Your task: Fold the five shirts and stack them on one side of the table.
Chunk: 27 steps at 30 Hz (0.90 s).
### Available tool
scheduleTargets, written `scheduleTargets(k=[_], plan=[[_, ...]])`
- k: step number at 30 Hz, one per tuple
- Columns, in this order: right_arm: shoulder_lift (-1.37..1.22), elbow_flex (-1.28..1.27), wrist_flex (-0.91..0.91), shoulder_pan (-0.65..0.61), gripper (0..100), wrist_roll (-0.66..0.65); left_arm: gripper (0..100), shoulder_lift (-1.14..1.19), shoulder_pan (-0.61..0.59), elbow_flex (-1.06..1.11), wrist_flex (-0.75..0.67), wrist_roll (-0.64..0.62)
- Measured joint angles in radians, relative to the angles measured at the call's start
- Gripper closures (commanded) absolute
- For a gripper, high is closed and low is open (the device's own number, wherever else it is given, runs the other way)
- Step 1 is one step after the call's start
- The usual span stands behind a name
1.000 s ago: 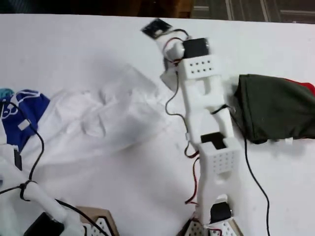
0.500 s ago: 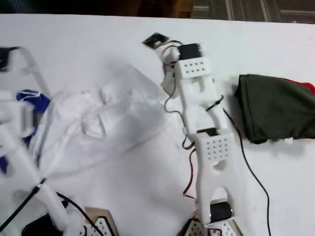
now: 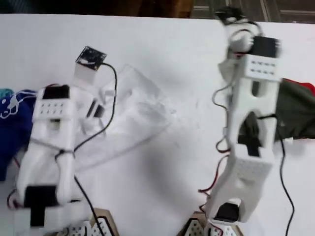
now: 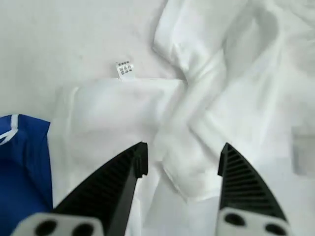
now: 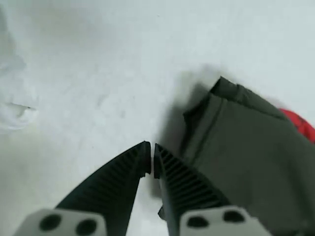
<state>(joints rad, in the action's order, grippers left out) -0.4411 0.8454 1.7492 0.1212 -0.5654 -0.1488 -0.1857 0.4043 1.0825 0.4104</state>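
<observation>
A crumpled white shirt (image 3: 133, 115) lies left of the table's middle. My left gripper (image 4: 183, 152) hangs open just above its folds (image 4: 211, 98), with nothing between the fingers; in the high view this gripper (image 3: 96, 108) sits over the shirt's left part. A blue shirt (image 3: 12, 123) lies at the far left, its edge (image 4: 19, 162) beside the white cloth. At the right, a folded dark green shirt (image 3: 295, 113) rests on a red one (image 3: 307, 87). My right gripper (image 5: 151, 150) is shut and empty, over bare table beside the green shirt's corner (image 5: 236, 137).
The white table (image 3: 172, 44) has free room along the back and in the middle front. Red and black cables (image 3: 219, 145) hang along the right arm. The arm bases (image 3: 197, 228) stand at the front edge.
The left arm swung in from the left edge to above the white shirt. The right arm moved from the white shirt's right edge across to the green shirt.
</observation>
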Motion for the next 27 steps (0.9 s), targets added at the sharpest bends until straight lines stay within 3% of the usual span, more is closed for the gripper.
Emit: scheduleTargets(k=[5,13,27], plan=[[0.196,-0.203,0.0,0.075,97.8,0.0,76,0.249,0.0,-0.192,0.035,0.0],[0.43,-0.4,0.0,0.095,97.8,0.0,76,0.525,0.083,-0.482,0.295,-0.005],[0.44,-0.41,0.0,0.094,97.8,0.0,76,0.549,0.152,-0.568,0.497,-0.14]])
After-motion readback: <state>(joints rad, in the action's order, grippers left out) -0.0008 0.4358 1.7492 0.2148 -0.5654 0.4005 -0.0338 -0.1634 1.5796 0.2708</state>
